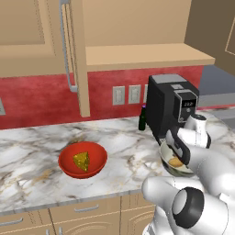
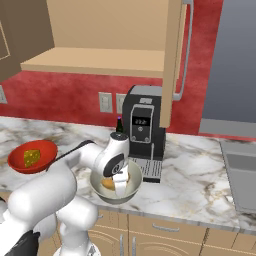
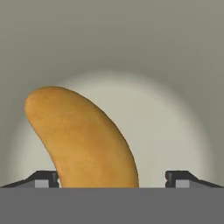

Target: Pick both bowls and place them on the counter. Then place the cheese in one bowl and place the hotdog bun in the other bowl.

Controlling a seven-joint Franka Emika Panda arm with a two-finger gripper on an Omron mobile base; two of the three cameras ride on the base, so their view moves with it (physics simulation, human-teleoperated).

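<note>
On the left of the desk (image 1: 32, 151), the red bowl (image 1: 83, 159) is set flat on the marble with the cheese (image 1: 81, 161) lying inside it, so that half of the sorting is judged done. It is placed well apart from the other bowl, presumably so each item can be dropped in without crowding.

Further right, just in front of the black coffee machine (image 1: 170, 105), the grey-green bowl (image 2: 115, 190) is set near the desk's front edge, within easy reach of the arm. The hotdog bun (image 3: 83, 140) is seen lying on its pale cream floor.

The end effector (image 3: 112, 178) is held directly above this bowl, pointed down into it. In the hand view its fingertips (image 3: 43, 178) are seen spread wide to either side of the bun, with a gap left on the right side, so the bun is judged released rather than gripped.
</note>
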